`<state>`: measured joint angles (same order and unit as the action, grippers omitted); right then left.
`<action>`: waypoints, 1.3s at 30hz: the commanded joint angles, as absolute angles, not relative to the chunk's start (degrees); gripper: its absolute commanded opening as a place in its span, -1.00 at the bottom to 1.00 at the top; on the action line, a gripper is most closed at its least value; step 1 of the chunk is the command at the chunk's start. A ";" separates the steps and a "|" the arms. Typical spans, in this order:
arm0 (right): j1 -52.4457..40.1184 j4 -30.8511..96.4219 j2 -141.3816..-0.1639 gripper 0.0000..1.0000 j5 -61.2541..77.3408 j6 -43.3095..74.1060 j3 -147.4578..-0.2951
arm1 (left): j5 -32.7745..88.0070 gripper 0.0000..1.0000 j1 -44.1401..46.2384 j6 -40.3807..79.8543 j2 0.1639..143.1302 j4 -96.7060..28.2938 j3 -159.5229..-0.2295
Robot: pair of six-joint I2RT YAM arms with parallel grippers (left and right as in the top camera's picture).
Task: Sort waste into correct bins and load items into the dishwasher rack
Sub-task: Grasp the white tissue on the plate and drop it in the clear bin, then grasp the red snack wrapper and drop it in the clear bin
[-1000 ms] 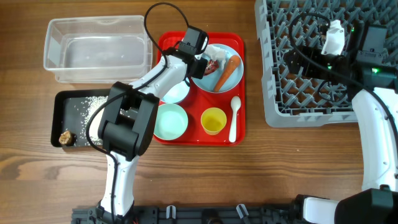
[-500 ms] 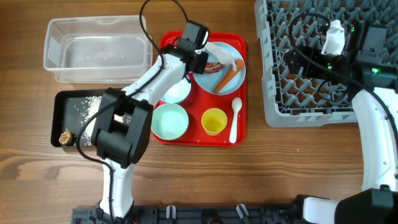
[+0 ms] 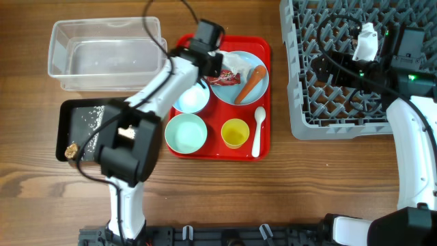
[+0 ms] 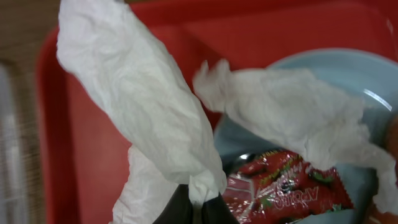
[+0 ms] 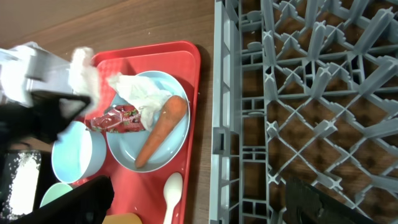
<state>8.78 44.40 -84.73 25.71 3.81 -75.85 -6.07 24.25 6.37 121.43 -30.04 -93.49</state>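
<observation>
My left gripper [image 3: 212, 66] is shut on a crumpled white napkin [image 4: 143, 106] and holds it up over the red tray's back left. Another white napkin lies on the round light blue plate [image 3: 254, 60], beside the red wrapper [image 3: 224, 78] and the orange carrot [image 3: 250, 83]. The light blue bowl [image 3: 191, 100], mint green bowl [image 3: 186, 133], yellow cup [image 3: 234, 132] and white spoon [image 3: 257, 130] sit on the red tray [image 3: 263, 152]. My right gripper [image 3: 318, 68] is open and empty over the grey rack [image 3: 341, 116].
The clear tub [image 3: 106, 53] stands at the back left. The black tray [image 3: 75, 109] in front of it holds rice grains [image 3: 95, 116] and a brown scrap [image 3: 71, 149]. The right arm's cables cross the rack's back part.
My left gripper has moved up with the napkin. The right arm has not moved.
</observation>
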 commanded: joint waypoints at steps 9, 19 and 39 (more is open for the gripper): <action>8.75 44.38 -84.01 0.82 26.87 2.98 -76.49 | -6.07 -0.49 3.01 12.49 106.10 -40.56 -94.08; 8.75 44.38 -84.01 0.82 26.85 2.98 -76.49 | 7.01 0.85 2.11 3.20 110.61 -35.00 -94.15; 8.75 44.64 -84.01 0.83 26.65 3.01 -76.49 | -0.30 0.58 30.44 -8.14 130.02 -17.21 -94.13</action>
